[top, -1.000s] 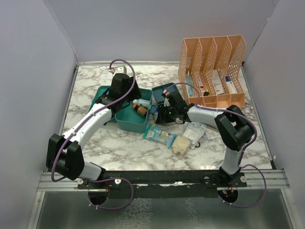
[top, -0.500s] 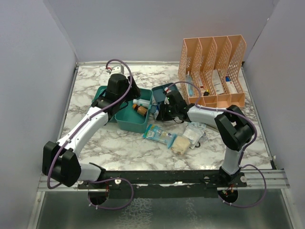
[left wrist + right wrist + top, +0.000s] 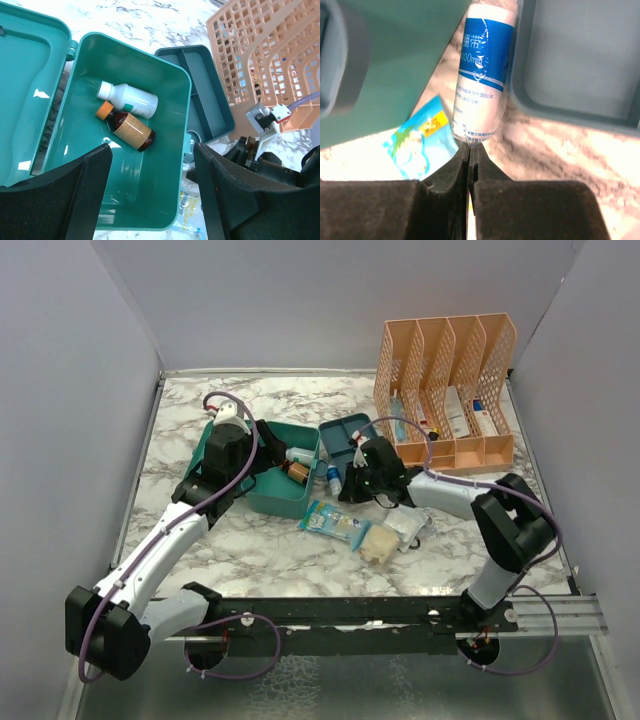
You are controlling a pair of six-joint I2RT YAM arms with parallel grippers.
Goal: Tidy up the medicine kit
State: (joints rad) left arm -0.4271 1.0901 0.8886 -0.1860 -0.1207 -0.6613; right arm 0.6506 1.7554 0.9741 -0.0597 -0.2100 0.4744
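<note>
The right claw [image 3: 470, 148] is pinched shut on the wrapper end of the roll [image 3: 482, 75], likely to lift it into the insert tray, while the left claw [image 3: 152, 150] hangs wide and empty over the box

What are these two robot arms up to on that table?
They are organizing a medicine kit. The left tool hovers open over the open kit, which holds a white bottle and a brown bottle. The right tool is shut at the end of a blue-labelled roll lying between the kit and the insert tray; whether it has the wrapper pinched is unclear. Several packets lie loose nearby.
</note>
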